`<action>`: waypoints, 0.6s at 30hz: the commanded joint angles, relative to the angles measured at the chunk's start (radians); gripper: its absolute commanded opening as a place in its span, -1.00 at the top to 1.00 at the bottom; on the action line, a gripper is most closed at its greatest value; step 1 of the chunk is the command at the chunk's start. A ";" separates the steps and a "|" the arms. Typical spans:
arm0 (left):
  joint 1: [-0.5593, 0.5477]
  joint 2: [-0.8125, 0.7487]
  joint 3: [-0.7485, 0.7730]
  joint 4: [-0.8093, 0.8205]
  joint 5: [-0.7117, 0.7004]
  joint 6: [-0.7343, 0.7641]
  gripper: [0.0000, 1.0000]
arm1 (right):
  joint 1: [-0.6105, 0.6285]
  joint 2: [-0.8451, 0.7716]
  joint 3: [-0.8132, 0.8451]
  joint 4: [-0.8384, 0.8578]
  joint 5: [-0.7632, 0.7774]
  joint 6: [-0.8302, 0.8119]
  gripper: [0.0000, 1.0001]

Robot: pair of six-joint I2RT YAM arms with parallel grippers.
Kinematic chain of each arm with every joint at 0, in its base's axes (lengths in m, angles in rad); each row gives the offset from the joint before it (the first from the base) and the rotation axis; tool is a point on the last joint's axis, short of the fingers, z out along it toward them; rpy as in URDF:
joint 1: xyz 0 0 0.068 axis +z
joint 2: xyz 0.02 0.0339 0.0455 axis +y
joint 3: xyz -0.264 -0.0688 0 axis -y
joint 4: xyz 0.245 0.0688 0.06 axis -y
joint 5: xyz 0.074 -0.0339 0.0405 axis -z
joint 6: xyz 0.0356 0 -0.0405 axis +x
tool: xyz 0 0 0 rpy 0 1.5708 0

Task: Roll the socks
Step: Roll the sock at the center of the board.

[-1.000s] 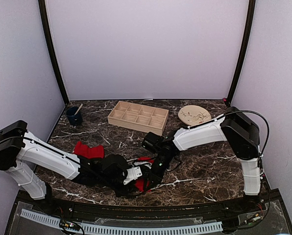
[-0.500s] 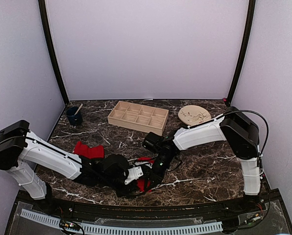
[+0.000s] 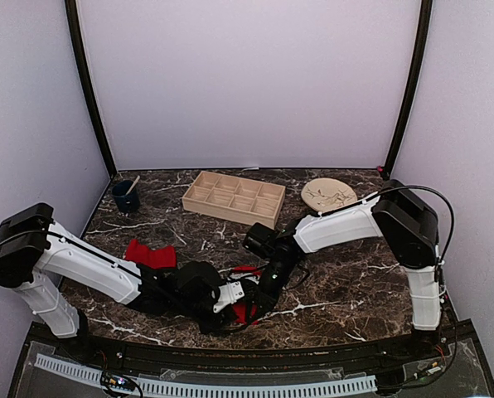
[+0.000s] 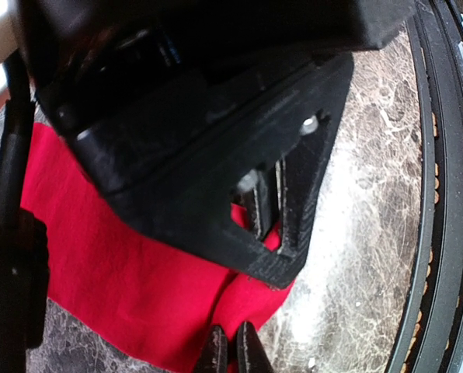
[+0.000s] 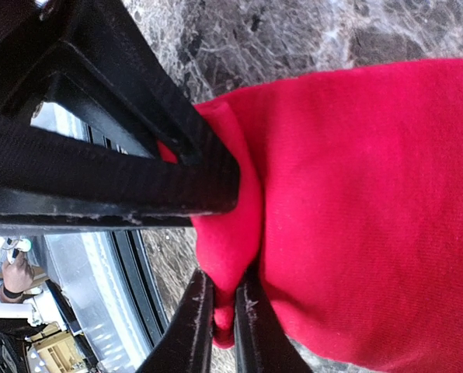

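Note:
One red sock (image 3: 244,312) lies at the front middle of the table, mostly hidden under both grippers. My left gripper (image 3: 233,300) is shut on its near edge; in the left wrist view the fingertips (image 4: 233,351) pinch the cloth of the sock (image 4: 130,280). My right gripper (image 3: 260,300) is shut on a fold of the same sock; in the right wrist view the gripper (image 5: 220,315) squeezes a bulge of the red cloth (image 5: 371,210). The two grippers face each other, almost touching. A second red sock (image 3: 150,254) lies flat to the left.
A wooden compartment tray (image 3: 234,197) stands at the back middle, a round wooden plate (image 3: 329,195) at the back right, and a dark cup (image 3: 127,197) with a stick at the back left. The table's black front rail (image 4: 433,233) runs close to the grippers.
Both grippers have stayed in place with the sock held between them. Nothing else has moved.

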 commanded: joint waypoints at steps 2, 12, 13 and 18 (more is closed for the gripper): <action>-0.006 0.052 -0.013 -0.118 0.015 -0.006 1.00 | -0.006 0.015 -0.008 0.028 0.029 0.015 0.68; -0.005 0.042 -0.012 -0.130 0.025 -0.019 1.00 | -0.037 -0.049 -0.072 0.081 0.062 0.066 0.47; -0.003 0.041 -0.013 -0.129 0.028 -0.024 1.00 | -0.041 -0.056 -0.086 0.091 0.065 0.073 0.47; 0.012 0.048 -0.011 -0.129 0.076 -0.037 1.00 | -0.065 -0.092 -0.139 0.140 0.073 0.102 0.44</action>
